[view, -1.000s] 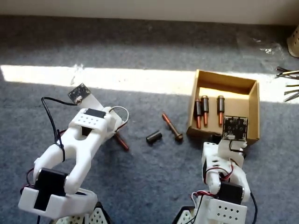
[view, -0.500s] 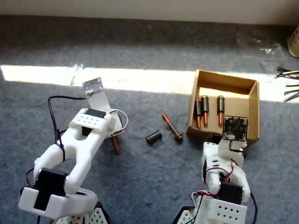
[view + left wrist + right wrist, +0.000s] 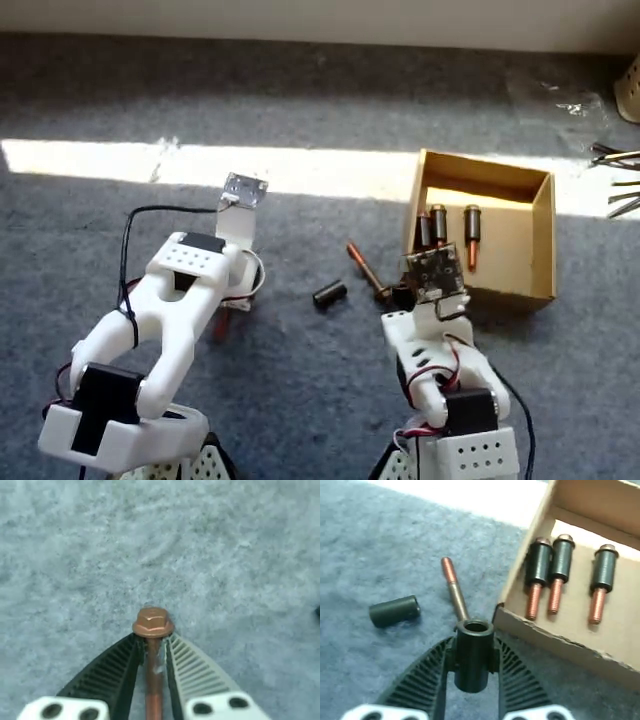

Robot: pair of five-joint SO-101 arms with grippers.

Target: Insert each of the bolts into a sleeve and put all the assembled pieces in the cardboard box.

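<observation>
Since a bolt has to meet a sleeve, pairing: one arm holds each half — my reading is that a join in the air is being set up.
Left gripper (image 3: 153, 644): jaws nearly closed, clamped on a bolt (image 3: 153, 623) by its shank; well apart from the box (image 3: 541, 240), out past the loose parts.
Bolt hold: the hex head stands just beyond the fingertips and the shank runs back between the jaws, so its tip is hidden.
Right gripper (image 3: 473, 649): jaws almost fully closed around a black sleeve (image 3: 471, 672), just beside the box's near wall.
Sleeve hold: gripped at mid-length with the open bore facing outward — probably to leave the hole free for a bolt.
Loose sleeve (image 3: 395, 611): lying on the carpet near the box, outside it.
Loose bolt (image 3: 454, 589): on the carpet between that sleeve and the box, one end close to the box's corner.
Box contents: three assembled pieces lying side by side, two (image 3: 538, 565) (image 3: 561, 560) touching, the third (image 3: 603, 570) a little apart.
Progress, as I judge it: three pairs done, two to go.
</observation>
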